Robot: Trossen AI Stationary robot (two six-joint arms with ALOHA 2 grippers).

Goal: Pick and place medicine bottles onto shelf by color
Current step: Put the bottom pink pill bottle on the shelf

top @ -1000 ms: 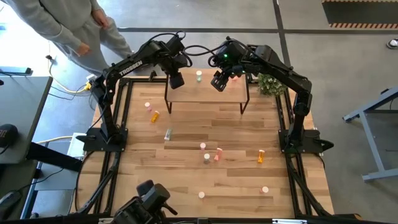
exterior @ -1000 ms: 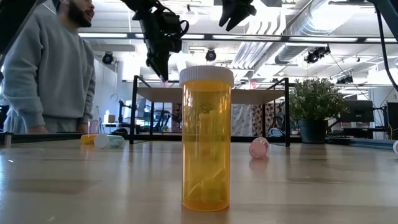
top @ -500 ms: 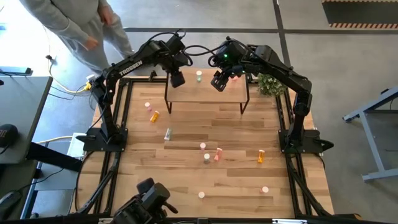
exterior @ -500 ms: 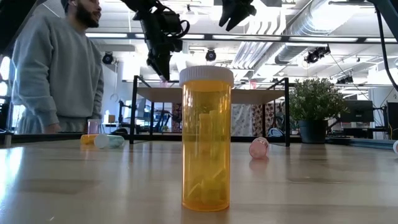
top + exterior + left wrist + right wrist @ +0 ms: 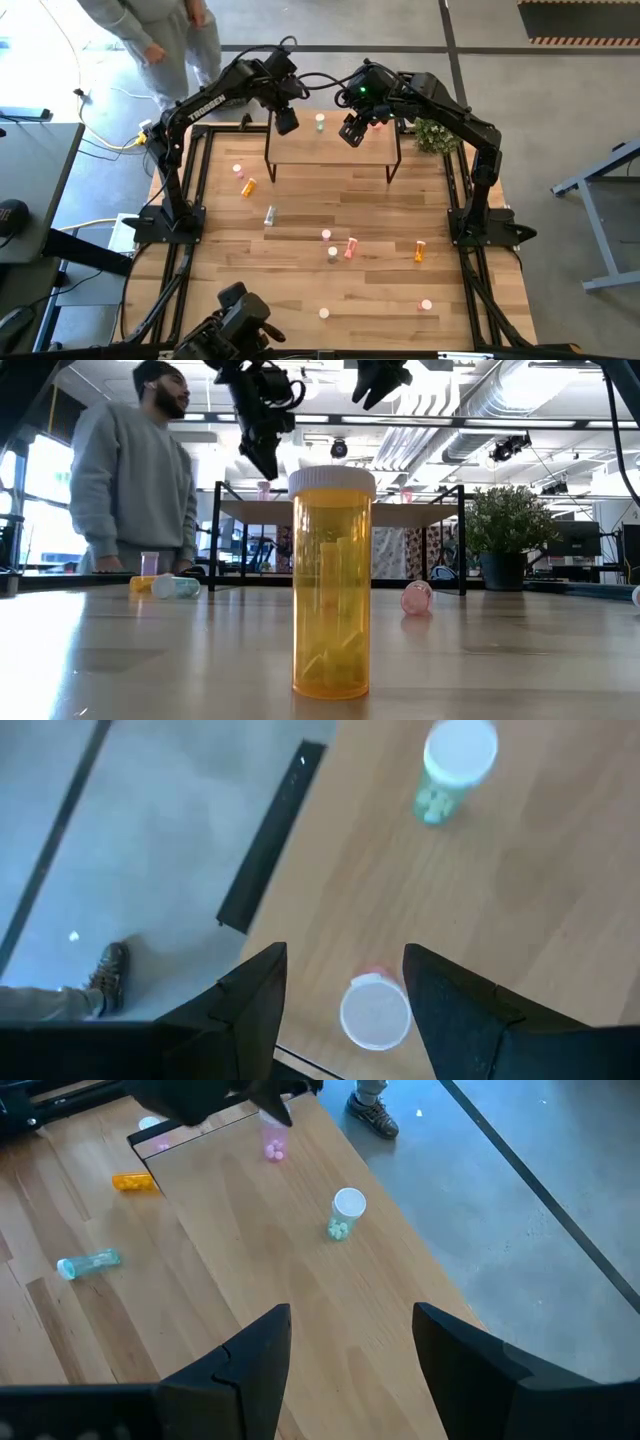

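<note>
The shelf (image 5: 340,150) stands at the table's far middle. A pink bottle (image 5: 375,1013) stands upright on its left end, and a pale green bottle (image 5: 455,765) stands upright farther along the board. My left gripper (image 5: 345,960) hovers open just above the pink bottle (image 5: 263,489), its fingers on either side and clear of it. My right gripper (image 5: 350,135) hangs open and empty over the shelf's right half (image 5: 280,1280). Several more bottles stand or lie on the tabletop.
Loose bottles are scattered on the table: an orange one (image 5: 249,186), a clear one (image 5: 270,215), a red-pink one (image 5: 350,248) and an orange one (image 5: 419,251). A potted plant (image 5: 432,135) sits right of the shelf. A person (image 5: 140,480) stands beyond the far left edge.
My left gripper has risen off the pink bottle, which stays upright on the shelf's left end and now shows below the fingertips. The person behind the table has walked along its far side.
</note>
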